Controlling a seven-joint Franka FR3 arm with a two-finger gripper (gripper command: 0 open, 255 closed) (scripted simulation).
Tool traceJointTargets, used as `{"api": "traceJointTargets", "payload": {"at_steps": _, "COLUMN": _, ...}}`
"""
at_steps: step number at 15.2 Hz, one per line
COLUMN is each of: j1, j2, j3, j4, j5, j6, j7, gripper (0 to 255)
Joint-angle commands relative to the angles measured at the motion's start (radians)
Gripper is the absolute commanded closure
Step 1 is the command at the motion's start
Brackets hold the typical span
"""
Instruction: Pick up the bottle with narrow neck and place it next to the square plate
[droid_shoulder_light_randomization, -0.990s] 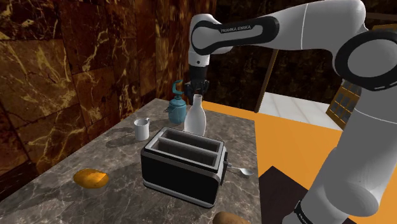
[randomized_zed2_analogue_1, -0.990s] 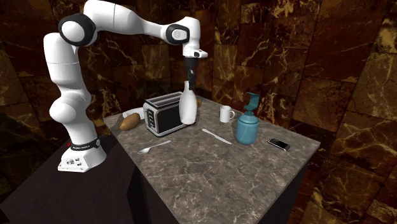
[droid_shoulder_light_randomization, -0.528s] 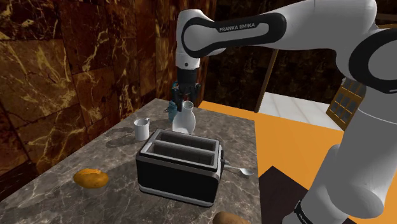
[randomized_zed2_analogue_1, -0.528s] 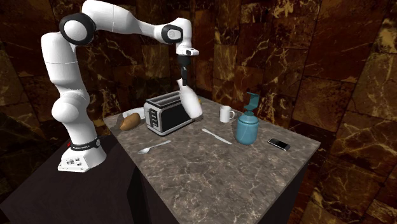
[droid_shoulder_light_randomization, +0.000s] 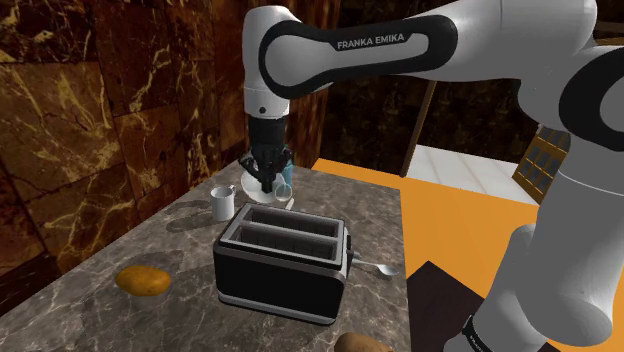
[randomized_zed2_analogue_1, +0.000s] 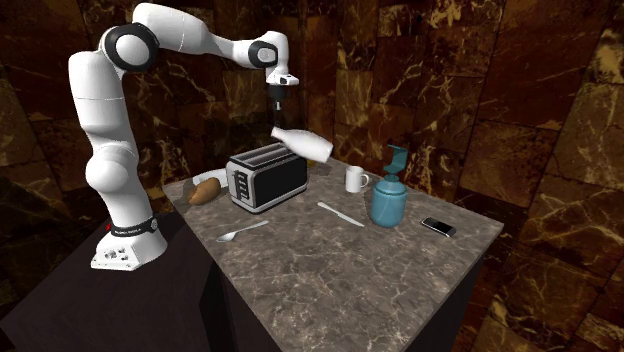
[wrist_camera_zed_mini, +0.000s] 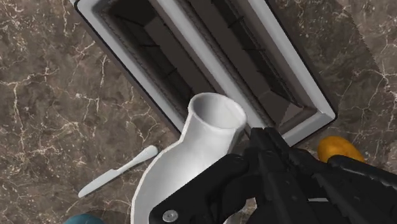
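The white narrow-necked bottle (randomized_zed2_analogue_1: 305, 144) hangs tipped almost on its side in the air over the far end of the toaster (randomized_zed2_analogue_1: 265, 178). Its neck end points towards my gripper (randomized_zed2_analogue_1: 277, 112) just above it. In the wrist view the bottle's open mouth (wrist_camera_zed_mini: 216, 114) is beside my gripper (wrist_camera_zed_mini: 257, 143), whose black fingers meet with nothing clasped between them. From the shoulder view my gripper (droid_shoulder_light_randomization: 268, 180) stands behind the toaster (droid_shoulder_light_randomization: 285, 262), with a pale part of the bottle (droid_shoulder_light_randomization: 252, 192) beside it.
On the marble table (randomized_zed2_analogue_1: 330, 270) are a white mug (randomized_zed2_analogue_1: 355, 180), a blue spray bottle (randomized_zed2_analogue_1: 388, 198), a white knife (randomized_zed2_analogue_1: 340, 213), a spoon (randomized_zed2_analogue_1: 240, 232), a dark phone (randomized_zed2_analogue_1: 438, 227) and an orange-brown lump (droid_shoulder_light_randomization: 142, 281). Dark walls stand close behind.
The arm swung towards the shoulder view's left. The bottle went from upright, clasped by its neck, to tilted and then nearly sideways. The fingers have closed together beside the neck.
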Motion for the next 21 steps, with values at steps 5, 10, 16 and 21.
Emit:
{"api": "traceJointTargets", "payload": {"at_steps": 5, "j1": -0.046, "j2": 0.011, "j3": -0.046, "j4": 0.017, "j5": 0.056, "j6": -0.017, "j7": 0.104, "gripper": 0}}
{"api": "traceJointTargets", "payload": {"at_steps": 10, "j1": -0.059, "j2": 0.01, "j3": -0.059, "j4": -0.039, "j5": 0.076, "j6": 0.035, "j7": 0.135, "gripper": 0}}
{"api": "traceJointTargets", "payload": {"at_steps": 16, "j1": -0.057, "j2": 0.012, "j3": -0.057, "j4": -0.083, "j5": 0.076, "j6": 0.082, "j7": 0.134, "gripper": 0}}
{"api": "traceJointTargets", "payload": {"at_steps": 21, "j1": -0.057, "j2": 0.012, "j3": -0.057, "j4": -0.083, "j5": 0.076, "j6": 0.082, "j7": 0.134, "gripper": 0}}
